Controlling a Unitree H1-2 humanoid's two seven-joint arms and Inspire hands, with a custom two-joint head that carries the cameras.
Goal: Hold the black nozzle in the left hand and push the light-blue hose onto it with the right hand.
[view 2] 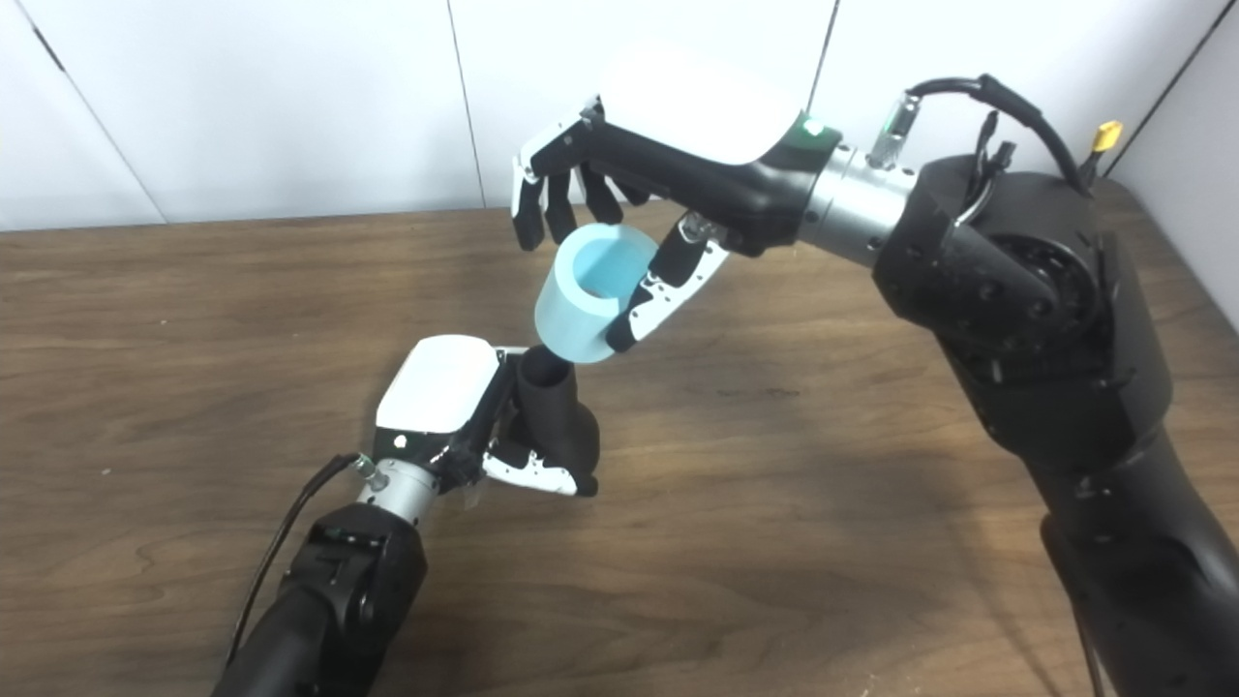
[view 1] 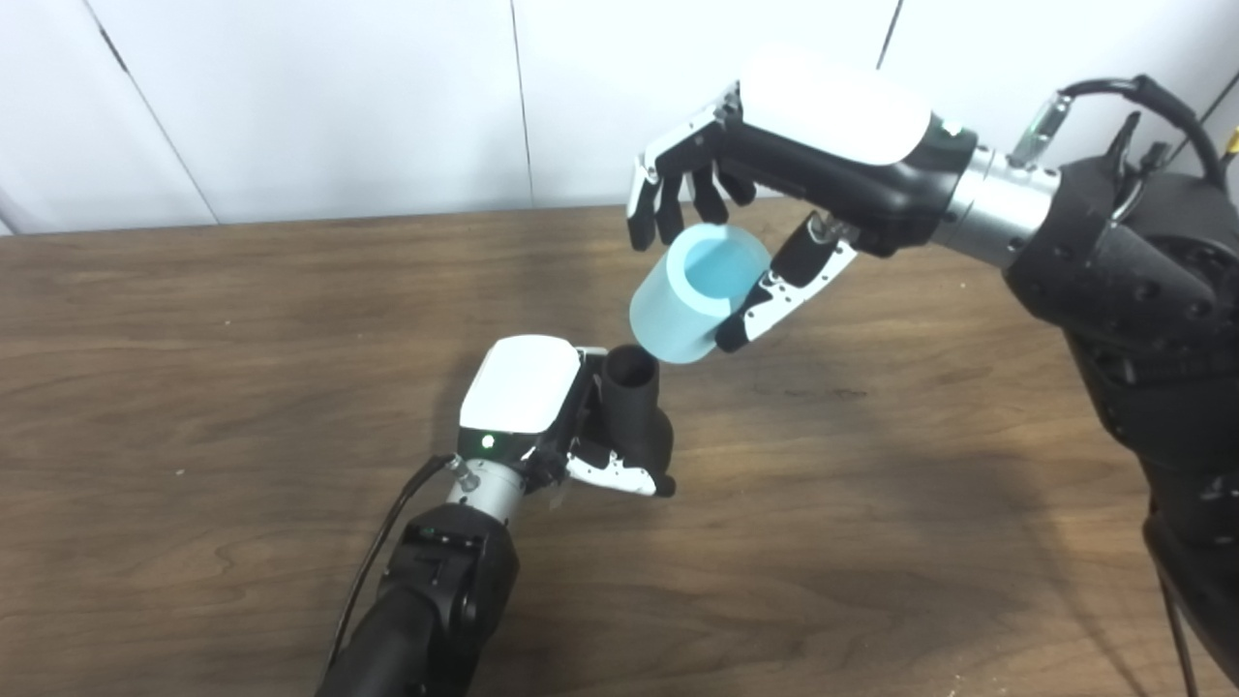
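My left hand point(view 1: 552, 416) is shut on the black nozzle point(view 1: 634, 407), holding it upright over the wooden table point(view 1: 194, 387) with its open mouth pointing up and slightly to the left. Just above that mouth hangs the light-blue hose point(view 1: 697, 295), a short wide tube tilted toward the nozzle. My right hand point(view 1: 774, 194) is shut on the hose, fingers over its far side and thumb on its near side. The hose's lower rim sits at the nozzle's rim point(view 2: 547, 363); whether they touch I cannot tell.
A white panelled wall point(view 1: 387, 97) runs behind the table's far edge. My right arm's bulky black forearm point(view 1: 1142, 290) fills the right side. Bare wood lies to the left and in front of the hands.
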